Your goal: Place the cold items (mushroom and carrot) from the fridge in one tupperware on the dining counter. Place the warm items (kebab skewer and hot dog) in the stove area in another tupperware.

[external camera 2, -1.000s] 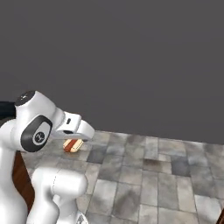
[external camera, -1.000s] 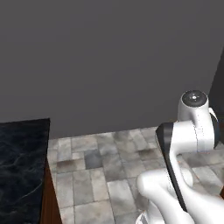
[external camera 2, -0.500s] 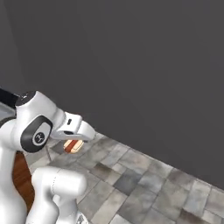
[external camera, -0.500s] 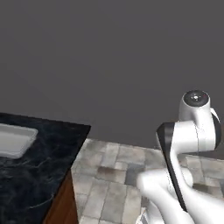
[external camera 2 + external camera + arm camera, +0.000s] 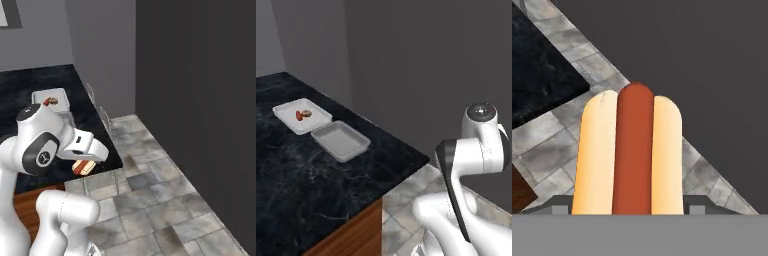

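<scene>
My gripper (image 5: 85,161) is shut on the hot dog (image 5: 629,155), a red sausage in a tan bun, and holds it over the floor just off the dining counter's (image 5: 306,190) corner. In the right base view the hot dog (image 5: 83,167) hangs under the hand. Two pale-grey tupperwares lie side by side on the counter. The far tupperware (image 5: 286,111) holds the orange-red carrot (image 5: 299,116) and the tan mushroom (image 5: 307,113). The near tupperware (image 5: 340,141) holds nothing. The kebab skewer, fridge and stove area are out of view.
A dark grey wall (image 5: 431,60) stands close beyond the counter's edge. Grey stone floor tiles (image 5: 165,200) run between the counter's brown wooden base (image 5: 351,235) and that wall.
The whole picture has shifted, so the base has moved. The dining counter and both tupperwares have come into view. The hot dog stays in my gripper.
</scene>
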You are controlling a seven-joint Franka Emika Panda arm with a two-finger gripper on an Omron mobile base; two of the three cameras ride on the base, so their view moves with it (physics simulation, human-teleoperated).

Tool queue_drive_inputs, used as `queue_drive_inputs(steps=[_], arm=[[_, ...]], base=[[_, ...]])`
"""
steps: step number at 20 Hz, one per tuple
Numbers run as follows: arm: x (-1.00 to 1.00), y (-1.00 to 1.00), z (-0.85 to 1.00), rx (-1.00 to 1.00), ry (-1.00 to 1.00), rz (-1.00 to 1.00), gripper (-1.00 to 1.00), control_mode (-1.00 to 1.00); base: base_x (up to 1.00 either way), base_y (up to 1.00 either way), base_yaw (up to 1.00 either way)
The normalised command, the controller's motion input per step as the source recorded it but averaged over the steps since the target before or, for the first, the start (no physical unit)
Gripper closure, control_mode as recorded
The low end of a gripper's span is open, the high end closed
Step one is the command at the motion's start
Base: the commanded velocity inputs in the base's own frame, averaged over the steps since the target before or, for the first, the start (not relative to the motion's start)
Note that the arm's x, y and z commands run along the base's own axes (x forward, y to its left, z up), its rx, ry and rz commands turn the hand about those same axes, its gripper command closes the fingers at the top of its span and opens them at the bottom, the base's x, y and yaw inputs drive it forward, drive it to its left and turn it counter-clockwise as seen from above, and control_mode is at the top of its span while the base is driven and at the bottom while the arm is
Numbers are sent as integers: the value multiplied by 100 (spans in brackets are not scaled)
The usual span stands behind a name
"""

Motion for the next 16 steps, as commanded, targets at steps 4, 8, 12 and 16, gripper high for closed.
queue_drive_inputs(steps=[4,8,12,16], arm=[[0,0,0,0,0,0,100,100],[0,0,0,0,0,0,100,100],[0,0,0,0,0,0,100,100],[75,14,-1,10,13,37,100,-100]], base=[[92,-8,86],[91,0,84],[95,0,83],[25,3,17]])
